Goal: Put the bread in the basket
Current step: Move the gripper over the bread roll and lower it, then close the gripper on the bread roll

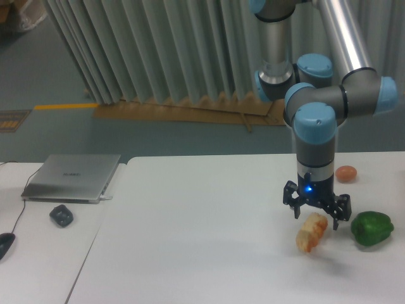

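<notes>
The bread (311,232), a small golden-tan roll, lies on the white table (209,240) toward the right. My gripper (316,212) hangs open directly above its upper end, fingers (293,207) spread to either side and well above the crust. No basket shows in this view.
A green bell pepper (371,228) sits just right of the bread. A small orange-brown ball (345,173) rests behind, near the arm. On the left side table are a closed laptop (73,178), a dark lump (61,216) and a mouse (5,244).
</notes>
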Robot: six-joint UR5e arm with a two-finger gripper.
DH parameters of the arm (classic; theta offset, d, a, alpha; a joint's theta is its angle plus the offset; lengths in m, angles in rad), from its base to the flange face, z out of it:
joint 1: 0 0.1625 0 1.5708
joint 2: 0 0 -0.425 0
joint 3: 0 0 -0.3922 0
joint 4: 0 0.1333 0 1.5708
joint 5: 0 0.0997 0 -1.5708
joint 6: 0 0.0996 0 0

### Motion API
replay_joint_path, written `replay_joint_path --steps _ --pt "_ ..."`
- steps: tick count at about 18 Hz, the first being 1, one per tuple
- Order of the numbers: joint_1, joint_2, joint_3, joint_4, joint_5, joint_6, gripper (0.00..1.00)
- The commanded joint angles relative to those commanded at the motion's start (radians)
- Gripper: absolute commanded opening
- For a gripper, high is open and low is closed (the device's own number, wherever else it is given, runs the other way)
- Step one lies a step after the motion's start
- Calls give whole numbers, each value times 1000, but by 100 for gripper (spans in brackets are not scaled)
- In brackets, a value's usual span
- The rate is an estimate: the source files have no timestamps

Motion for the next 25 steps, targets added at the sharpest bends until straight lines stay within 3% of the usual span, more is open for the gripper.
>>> replay_joint_path --steps 25 --pt "-31 -66 -34 -9 72 3 100"
